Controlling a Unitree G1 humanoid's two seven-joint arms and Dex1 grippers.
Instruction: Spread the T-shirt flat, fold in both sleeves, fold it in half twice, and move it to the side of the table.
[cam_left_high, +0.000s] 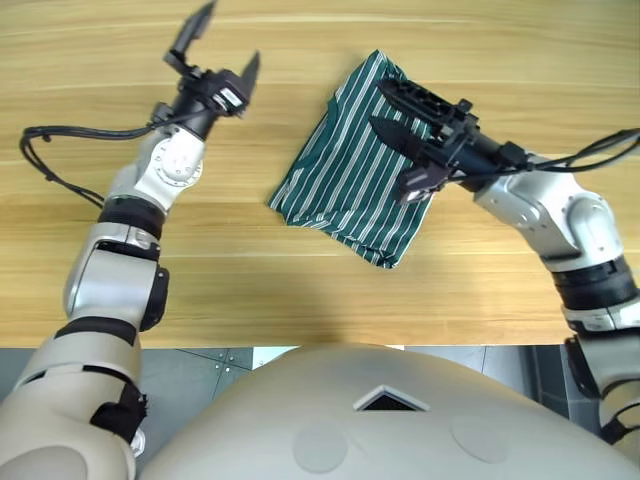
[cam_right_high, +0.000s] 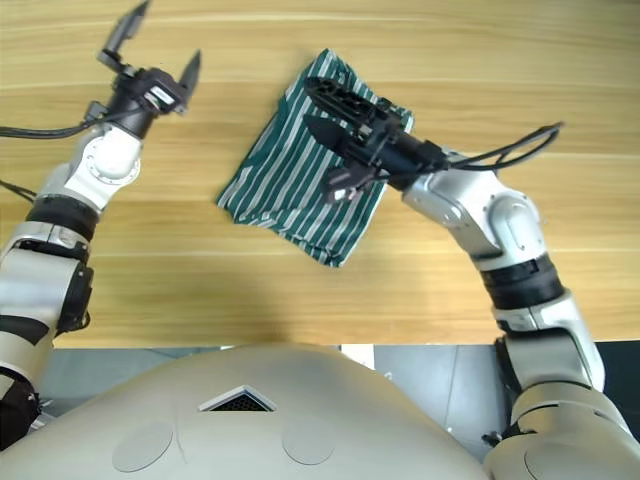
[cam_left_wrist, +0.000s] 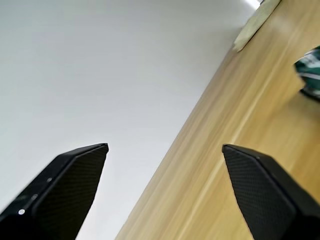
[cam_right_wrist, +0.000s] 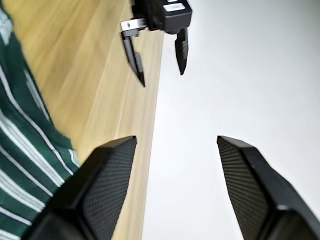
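Observation:
The T-shirt (cam_left_high: 340, 180), dark green with white stripes, lies folded into a compact rectangle on the wooden table (cam_left_high: 250, 290), right of centre. My right gripper (cam_left_high: 377, 104) hovers open well above the shirt's far right part, holding nothing. The right wrist view has its fingertips (cam_right_wrist: 125, 145) spread wide, with striped cloth (cam_right_wrist: 20, 130) beside them. My left gripper (cam_left_high: 232, 32) is raised over bare wood to the left of the shirt, open and empty, well apart from the cloth. In the left wrist view a corner of the shirt (cam_left_wrist: 311, 70) sits beyond the open left gripper (cam_left_wrist: 165, 146).
Bare wood surrounds the shirt on every side, with wide free room left of it and toward the front edge (cam_left_high: 300, 345). A black cable (cam_left_high: 45, 160) loops beside the left arm over the table's left part.

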